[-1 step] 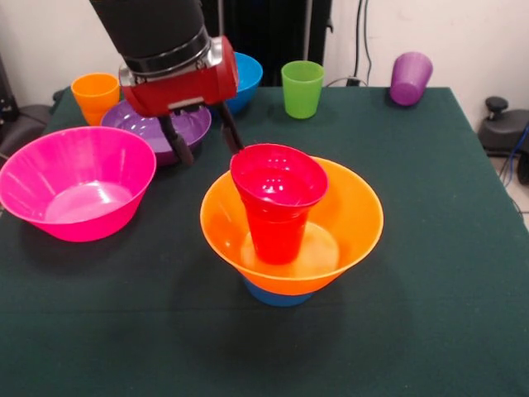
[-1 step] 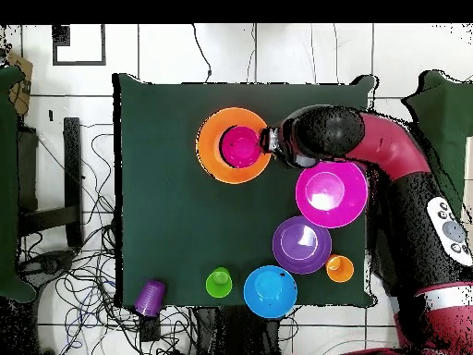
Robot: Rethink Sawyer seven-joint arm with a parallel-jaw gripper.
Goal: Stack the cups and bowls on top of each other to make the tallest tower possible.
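At frame centre on the dark green worktop (image 1: 430, 248), I saw the red-orange cup (image 1: 278, 203) upright inside the large orange bowl (image 1: 351, 217), which sat on the small light-blue bowl (image 1: 277, 295). My tool (image 1: 205, 142) hung just upper left of the cup, fingers apart, gripping nothing.

Glossy red wrist housing (image 1: 186, 85) under a black sleeve — silver band between.

Open table near the tower (image 1: 291, 231); pink bowl (image 1: 76, 193) alongside
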